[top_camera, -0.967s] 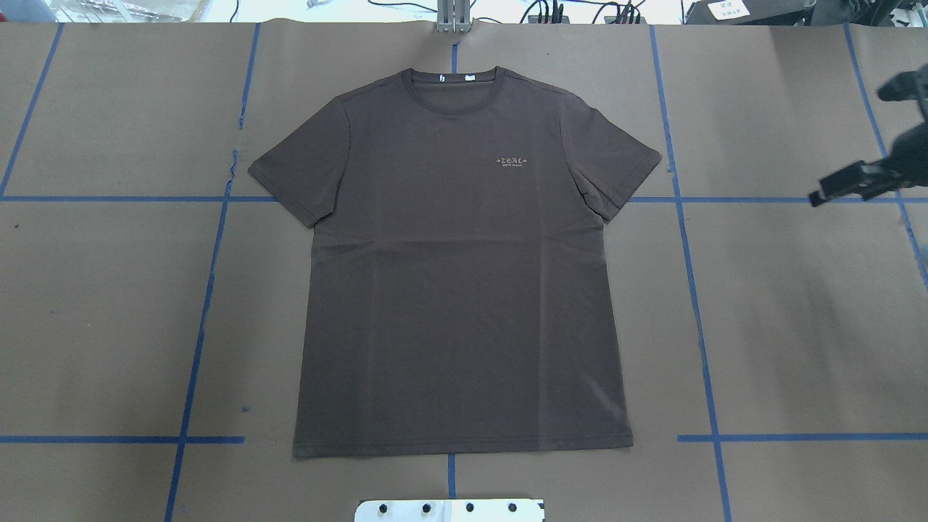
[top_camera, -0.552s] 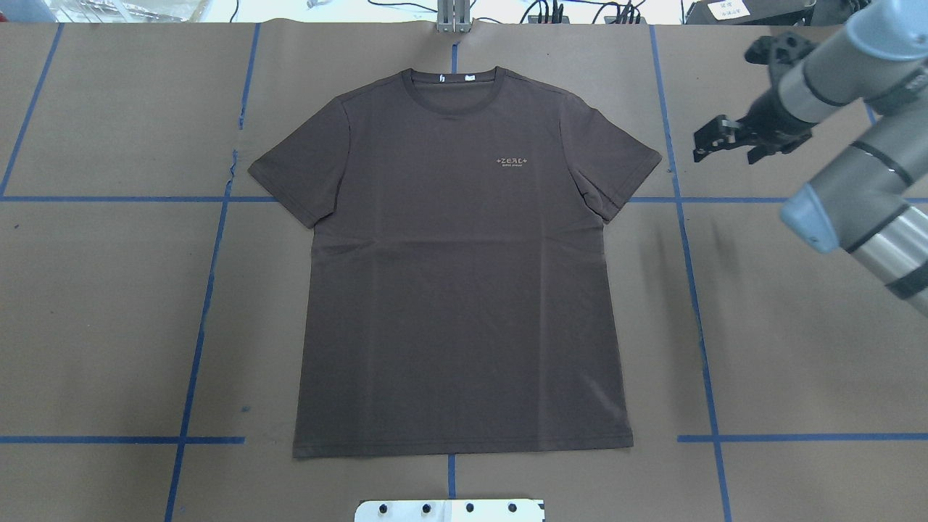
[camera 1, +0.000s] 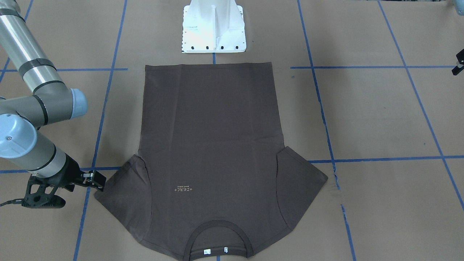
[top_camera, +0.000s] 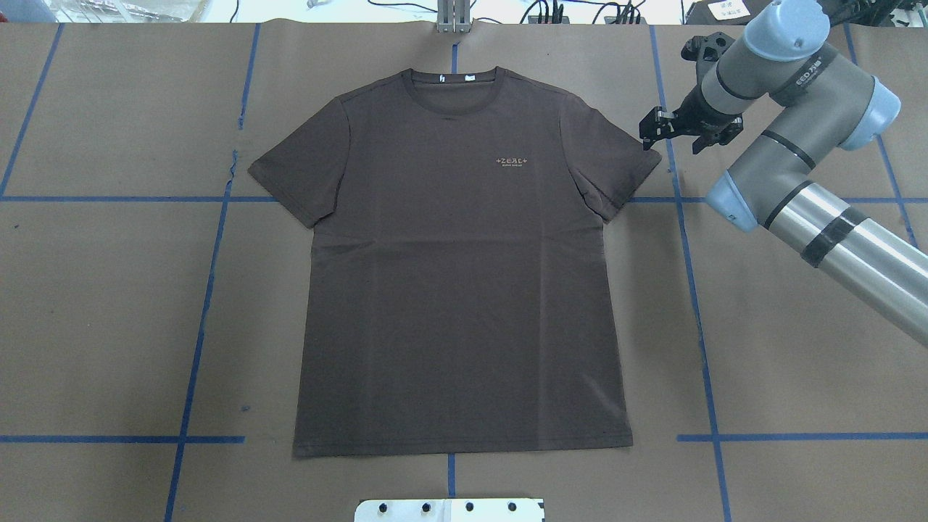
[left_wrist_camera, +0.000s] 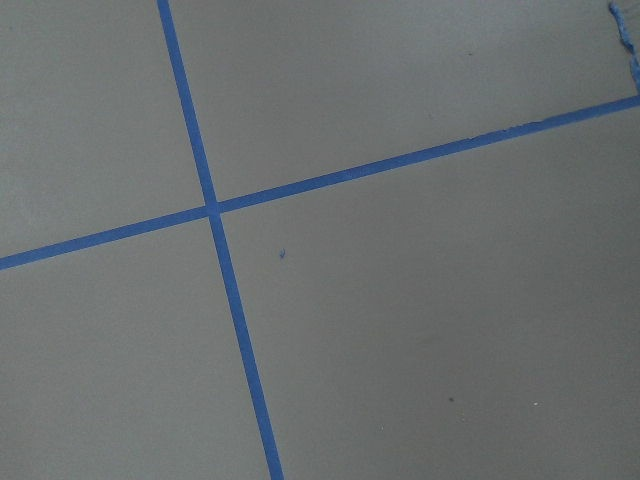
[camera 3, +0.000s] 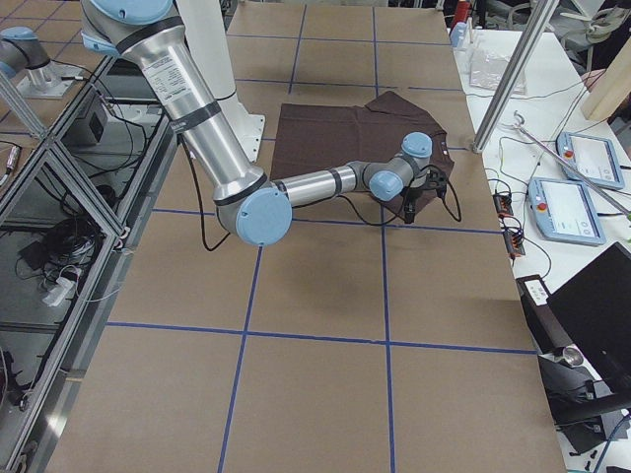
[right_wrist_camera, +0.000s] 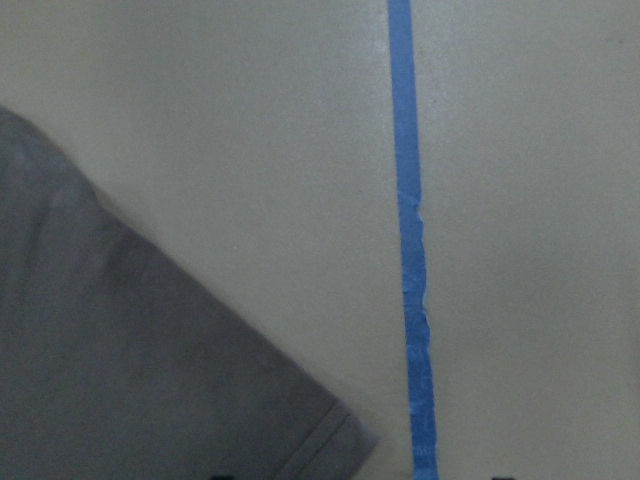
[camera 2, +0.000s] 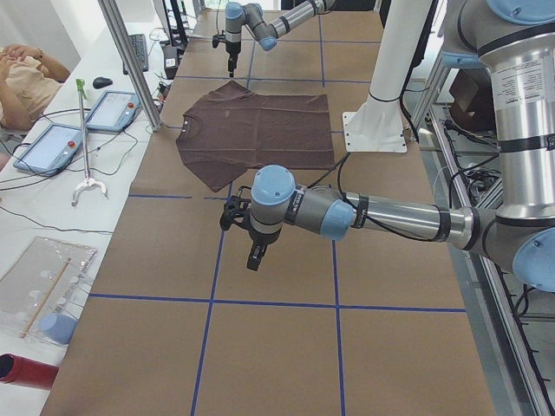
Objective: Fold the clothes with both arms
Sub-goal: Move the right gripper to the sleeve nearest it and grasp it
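The black two-finger right gripper [top_camera: 685,132], jaws seemingly apart, hangs just beside one sleeve tip of the dark brown short-sleeved T-shirt [top_camera: 464,290], which lies flat on the brown paper table cover [top_camera: 797,326]. Whether the left gripper [camera 2: 254,258] is parted or closed cannot be told. Closing off the hem could pinch only paper.

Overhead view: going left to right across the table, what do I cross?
Blue tape line nearest the shirt's left side → dark brown short-sleeved T-shirt lying flat → black two-finger right gripper by the sleeve tip → silver-grey right arm with pale blue joint caps.
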`<state>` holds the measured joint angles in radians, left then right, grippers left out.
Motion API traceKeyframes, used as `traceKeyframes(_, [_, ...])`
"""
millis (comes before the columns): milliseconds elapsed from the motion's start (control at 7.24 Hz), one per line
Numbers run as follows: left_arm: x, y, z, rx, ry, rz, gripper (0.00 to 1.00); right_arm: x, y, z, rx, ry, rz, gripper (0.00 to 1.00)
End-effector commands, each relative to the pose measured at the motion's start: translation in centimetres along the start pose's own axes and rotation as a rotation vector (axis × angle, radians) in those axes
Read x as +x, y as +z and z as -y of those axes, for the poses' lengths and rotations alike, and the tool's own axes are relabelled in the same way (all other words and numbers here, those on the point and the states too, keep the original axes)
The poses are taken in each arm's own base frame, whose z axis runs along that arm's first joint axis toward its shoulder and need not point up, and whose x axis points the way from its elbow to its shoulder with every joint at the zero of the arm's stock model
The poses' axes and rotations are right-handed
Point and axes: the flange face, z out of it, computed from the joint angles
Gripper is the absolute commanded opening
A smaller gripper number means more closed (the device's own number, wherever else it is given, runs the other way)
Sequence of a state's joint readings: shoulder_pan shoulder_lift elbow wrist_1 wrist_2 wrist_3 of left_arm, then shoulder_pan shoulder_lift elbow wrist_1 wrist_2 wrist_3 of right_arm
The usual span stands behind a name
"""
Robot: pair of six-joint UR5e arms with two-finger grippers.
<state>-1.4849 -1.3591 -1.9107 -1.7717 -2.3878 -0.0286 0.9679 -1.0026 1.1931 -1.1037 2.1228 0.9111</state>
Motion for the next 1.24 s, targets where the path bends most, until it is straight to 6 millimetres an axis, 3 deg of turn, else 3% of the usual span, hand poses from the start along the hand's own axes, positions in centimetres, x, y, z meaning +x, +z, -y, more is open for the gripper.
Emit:
traceKeyframes(0, [0.2, -0.2, 0.1, 0.005, 0.004, -0.001, 1.00, -0.5, 1.6, -0.3, -0.012, -0.006, -0.012, 0.73])
traceKeyframes(414, [0.4, -0.3, 0.1, 0.007, 0.010, -0.001, 1.00, -0.4, 3.0, -0.6, -0.019, -0.007, -0.035, 0.68])
traceKeyframes(691, [0.4, -0.4, 0.2, 0.008, 0.011, -0.001, 1.00, -1.0, 2.9, -0.3, -0.011, -0.010, -0.036, 0.61])
traceKeyframes(1105, [0.5, -0.4, 0.3, 0.010, 0.013, -0.001, 1.00, -0.7, 3.3, -0.2, -0.016, -0.002, -0.046, 0.20])
